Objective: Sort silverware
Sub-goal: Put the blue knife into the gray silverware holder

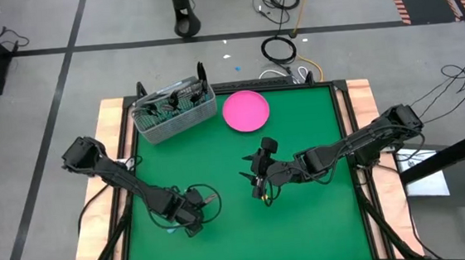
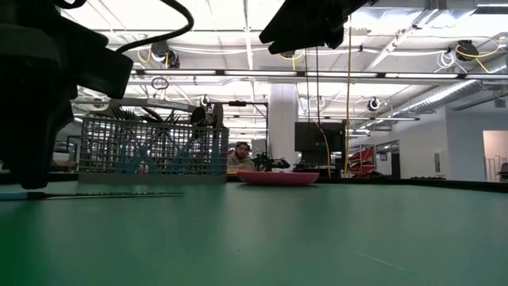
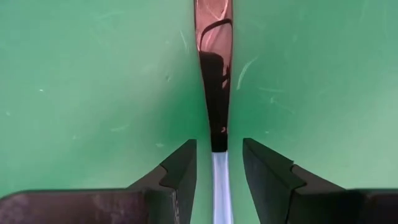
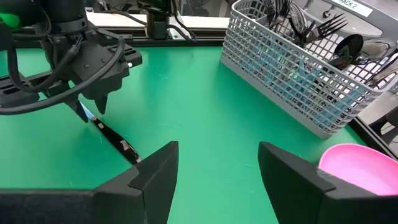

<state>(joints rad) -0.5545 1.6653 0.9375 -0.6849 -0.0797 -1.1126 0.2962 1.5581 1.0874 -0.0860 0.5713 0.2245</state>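
I see the left end effector (image 1: 191, 222) low at the bench's (image 1: 323, 222) 7 o'clock, its fingers (image 3: 180, 171) spread to either side of a blue-handled knife (image 3: 216, 93) that lies flat on the green surface; the fingers stand clear of the handle, so nothing is pinched. I judge this a release or a pre-grasp posture: the knife lies alone, well apart from the basket (image 1: 173, 114) at 11 o'clock, where the remaining silverware (image 4: 323, 37) stands upright. The right end effector (image 1: 261, 177) hangs above the bench centre, spread and empty, facing the left one, presumably waiting its turn. The pink plate (image 1: 245, 111) at 12 o'clock, just beside the basket, holds nothing that I can see.
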